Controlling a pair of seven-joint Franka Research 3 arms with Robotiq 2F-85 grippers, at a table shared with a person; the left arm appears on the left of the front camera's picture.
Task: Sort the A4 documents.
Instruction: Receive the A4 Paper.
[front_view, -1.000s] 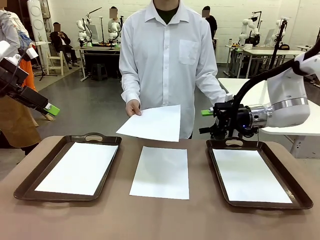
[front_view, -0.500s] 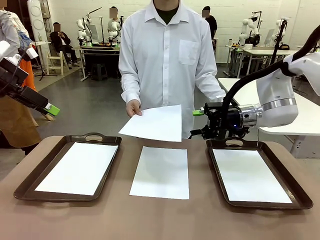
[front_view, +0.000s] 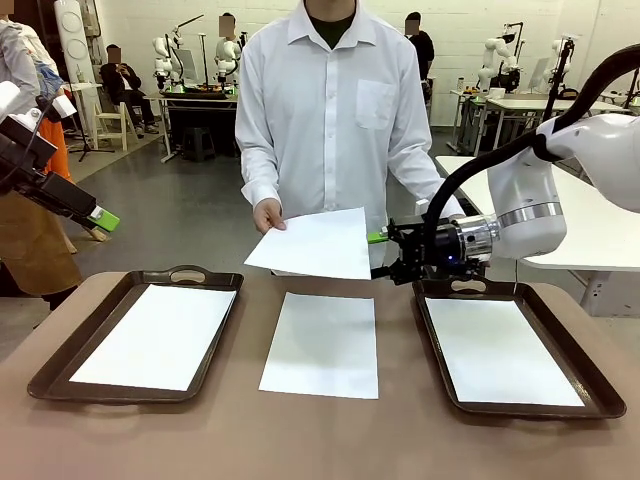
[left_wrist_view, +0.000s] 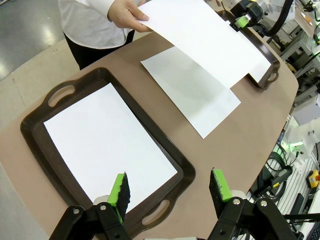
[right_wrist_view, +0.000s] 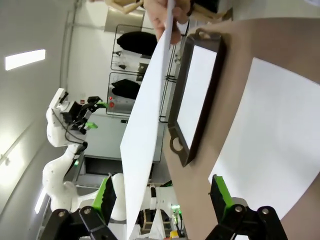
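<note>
A person's hand holds one A4 document (front_view: 315, 243) above the table's far edge. My right gripper (front_view: 380, 255) is open at that sheet's right edge. In the right wrist view the held sheet (right_wrist_view: 147, 125) runs edge-on between the spread fingers of the right gripper (right_wrist_view: 162, 195), nearer one finger. A second document (front_view: 322, 343) lies flat mid-table. Two more lie in the left tray (front_view: 60, 360) and the right tray (front_view: 595, 385). My left gripper (front_view: 103, 220) hangs open high at the left. In its wrist view the left gripper (left_wrist_view: 170, 187) is above the left tray's sheet (left_wrist_view: 107, 140).
The person stands at the far side behind the middle sheet. The right arm's thick white body (front_view: 555, 190) hovers over the far end of the right tray. The brown table (front_view: 320, 440) is bare along its front edge.
My right gripper has slid left toward the person's held sheet, staying open. The sheet has shifted slightly toward it. The left arm has not moved.
</note>
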